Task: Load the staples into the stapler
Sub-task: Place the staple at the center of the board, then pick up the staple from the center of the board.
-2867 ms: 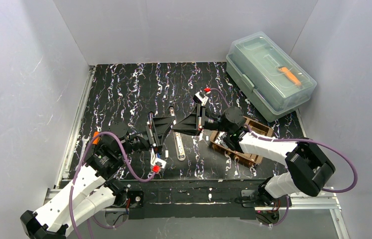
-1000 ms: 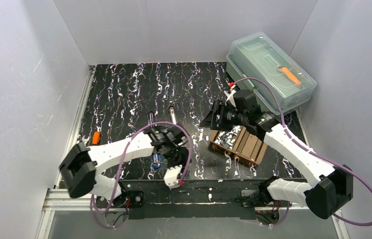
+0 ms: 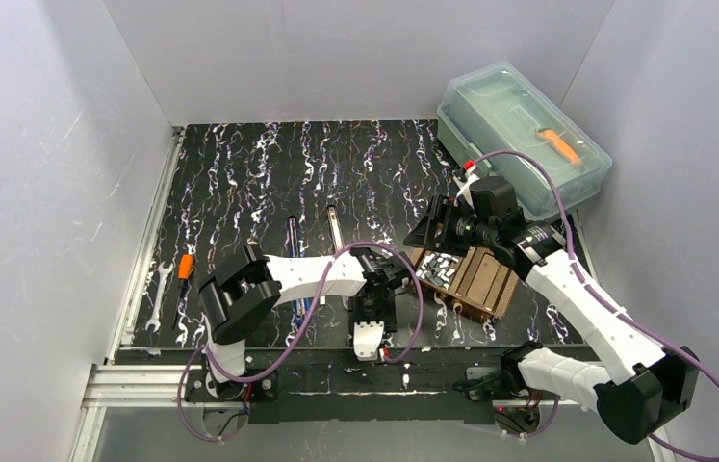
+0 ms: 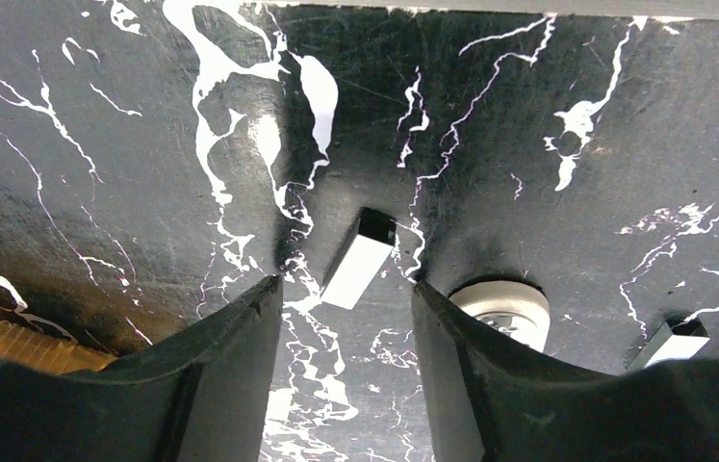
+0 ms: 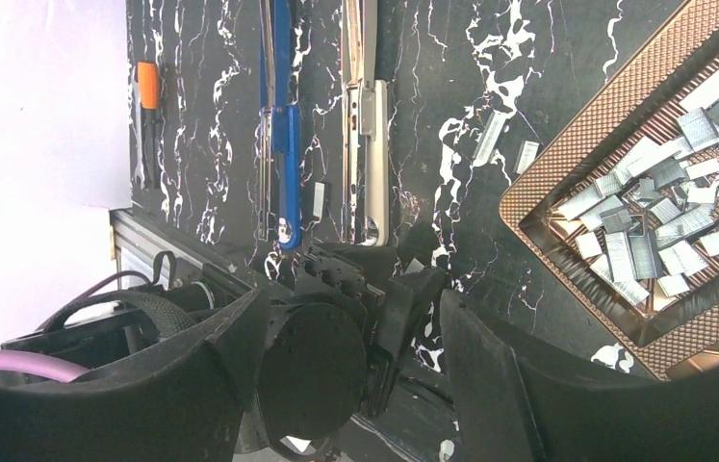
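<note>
Two staplers lie open side by side on the black marbled table, a blue one [image 3: 295, 252] [image 5: 278, 144] and a cream one [image 3: 336, 231] [image 5: 365, 144]. Many silvery staples [image 3: 442, 268] [image 5: 663, 221] fill one section of a brown tray [image 3: 480, 284]. My left gripper [image 3: 381, 277] [image 4: 347, 287] stands open low over the table beside the tray. One loose staple strip [image 4: 360, 260] lies flat just ahead of its fingertips, untouched. Above the tray's near-left corner my right gripper [image 3: 429, 231] [image 5: 353, 308] hovers open and empty.
More loose strips [image 5: 490, 135] [image 5: 317, 202] [image 4: 668, 342] lie on the table. The cream stapler's rounded end sits beside my left gripper's right finger. A clear lidded box [image 3: 524, 144] stands at the back right. An orange-handled screwdriver [image 3: 184, 268] and a wrench [image 3: 156, 294] lie at the left edge.
</note>
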